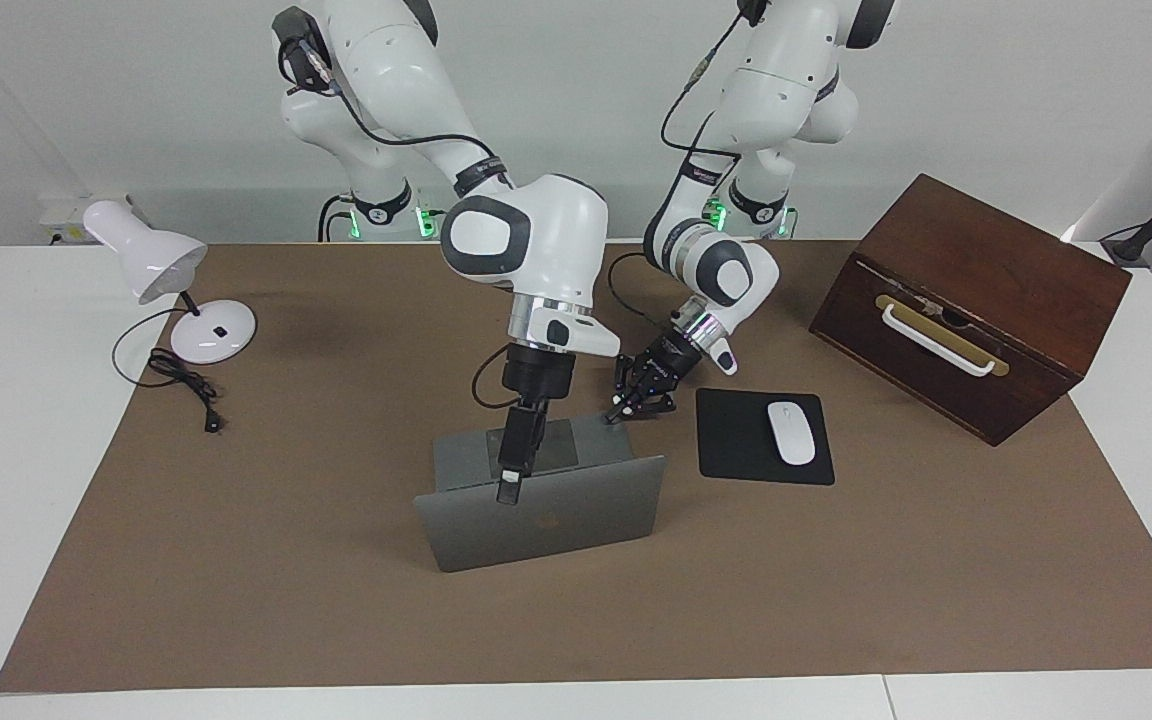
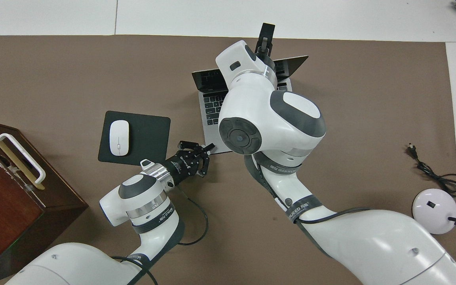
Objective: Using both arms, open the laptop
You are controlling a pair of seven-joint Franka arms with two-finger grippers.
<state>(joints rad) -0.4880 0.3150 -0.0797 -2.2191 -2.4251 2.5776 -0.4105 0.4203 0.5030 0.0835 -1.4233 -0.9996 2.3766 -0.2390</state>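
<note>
A white desk lamp (image 1: 171, 290) is standing at the right arm's end of the brown mat (image 1: 286, 600). Mid-mat, the laptop (image 1: 541, 510) is sitting partly open, its lid raised. The right gripper (image 1: 508, 490) is hanging at the lid's top edge; whether its jaws are pinching the edge I cannot tell. The left gripper (image 1: 624, 407), fingertips pressed together, is apparently pressing on the deck's corner nearest the robots. A white mouse (image 1: 791, 432) is lying on a black mouse pad (image 1: 736, 440), beside a wooden box (image 1: 976, 300).
</note>
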